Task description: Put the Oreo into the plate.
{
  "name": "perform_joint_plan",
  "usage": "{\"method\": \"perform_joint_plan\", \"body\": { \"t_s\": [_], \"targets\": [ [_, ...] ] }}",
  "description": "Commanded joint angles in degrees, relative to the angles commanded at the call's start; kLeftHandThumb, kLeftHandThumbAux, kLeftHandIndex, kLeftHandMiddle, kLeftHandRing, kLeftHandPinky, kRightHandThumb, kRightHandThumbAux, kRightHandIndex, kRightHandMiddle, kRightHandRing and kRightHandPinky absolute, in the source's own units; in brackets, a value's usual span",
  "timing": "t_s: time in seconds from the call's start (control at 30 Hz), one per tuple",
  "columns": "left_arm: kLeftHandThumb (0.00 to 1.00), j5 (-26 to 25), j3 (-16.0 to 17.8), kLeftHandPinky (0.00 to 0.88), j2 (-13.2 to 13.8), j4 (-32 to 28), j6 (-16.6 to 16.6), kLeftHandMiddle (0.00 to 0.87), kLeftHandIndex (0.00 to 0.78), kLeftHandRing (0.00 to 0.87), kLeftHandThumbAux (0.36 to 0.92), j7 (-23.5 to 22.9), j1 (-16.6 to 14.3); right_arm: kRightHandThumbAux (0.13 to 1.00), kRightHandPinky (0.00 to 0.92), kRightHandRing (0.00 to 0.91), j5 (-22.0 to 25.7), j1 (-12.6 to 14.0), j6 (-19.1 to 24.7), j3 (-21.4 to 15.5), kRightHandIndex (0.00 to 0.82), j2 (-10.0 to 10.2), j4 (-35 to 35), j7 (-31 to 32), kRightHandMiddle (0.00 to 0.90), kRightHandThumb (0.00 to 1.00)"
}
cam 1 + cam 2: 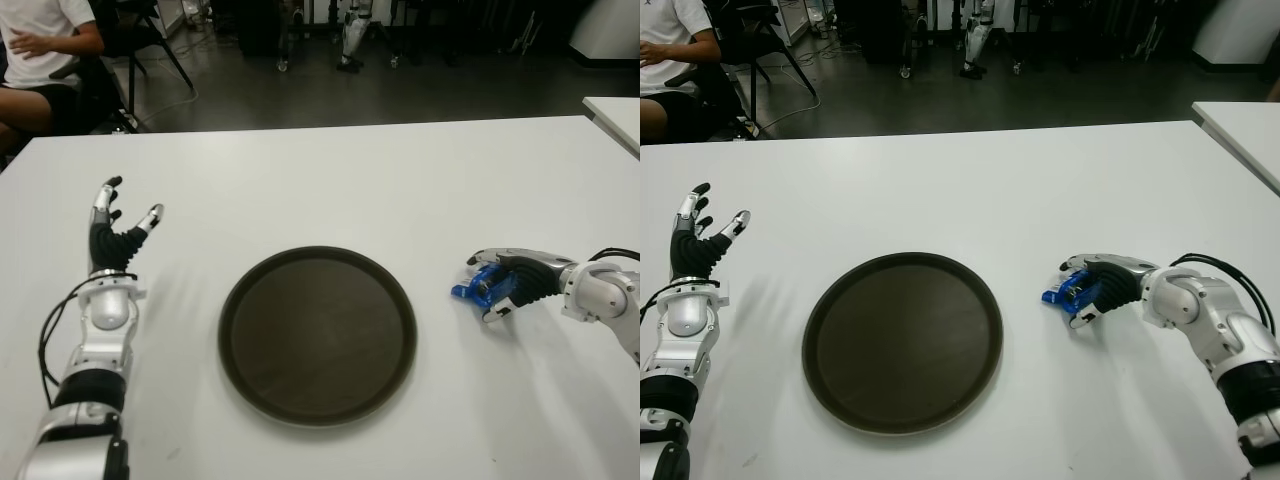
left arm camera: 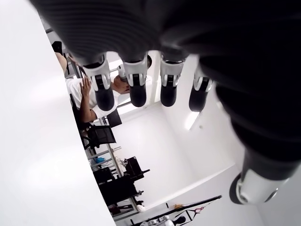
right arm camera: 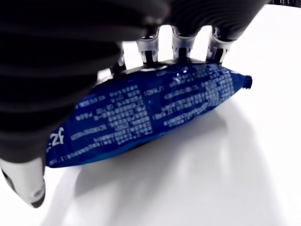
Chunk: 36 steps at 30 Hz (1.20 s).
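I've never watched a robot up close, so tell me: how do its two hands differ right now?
The right hand is curled around a blue Oreo packet on the table, right of the plate; the left hand holds nothing. The right hand's fingers close over the packet; the left hand's fingers are spread, pointing away from the robot. Both show at the plate's sides, with the same dark fingers.

A glossy blue plastic-film Oreo packet [image 3: 150, 113] sits right of the matt, dark brown plate [image 1: 318, 335]. Both lie on a smooth white table [image 1: 330, 180]. Ribbed black rubber covers the right hand [image 1: 1095, 285].
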Motion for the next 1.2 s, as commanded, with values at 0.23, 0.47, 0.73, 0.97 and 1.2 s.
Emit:
{"method": "perform_joint_plan", "body": {
  "t_s": [0.23,0.47,0.73,0.97,1.2],
  "targets": [
    [0.000,-0.65,0.40,0.028,-0.16,0.11,0.30,0.000,0.001,0.007,0.647,-0.50,-0.14,0.625,0.000,0.000,0.16,0.07,0.55,-0.05,0.000,-0.04,-0.64,0.61,0.000,0.000],
    [0.000,-0.95,0.64,0.041,-0.29,0.05,-0.02,0.001,0.001,0.013,0.653,-0.56,-0.15,0.644,0.000,0.000,0.18,0.32,1.10,-0.13,0.000,0.00,-1.33,0.88,0.000,0.000],
    [0.000,-1.03,0.61,0.044,-0.08,-0.27,-0.55,0.000,0.000,0.012,0.657,-0.89,0.03,0.658,0.000,0.000,-0.01,0.76,1.29,-0.06,0.000,-0.27,-1.94,1.06,0.000,0.000],
    [0.000,-0.60,0.48,0.048,0.11,-0.96,-0.16,0.000,0.002,0.018,0.638,-0.75,0.41,0.659,0.000,0.000,-0.21,1.01,1.79,0.00,0.000,-0.62,-1.60,1.40,0.000,0.000],
    [0.000,-1.03,0.69,0.057,0.01,-1.26,0.86,0.000,0.000,0.021,0.616,-1.03,0.36,0.642,0.000,0.000,0.72,2.04,1.76,-0.89,0.000,-1.09,-2.68,1.30,0.000,0.000]
  ]
}}
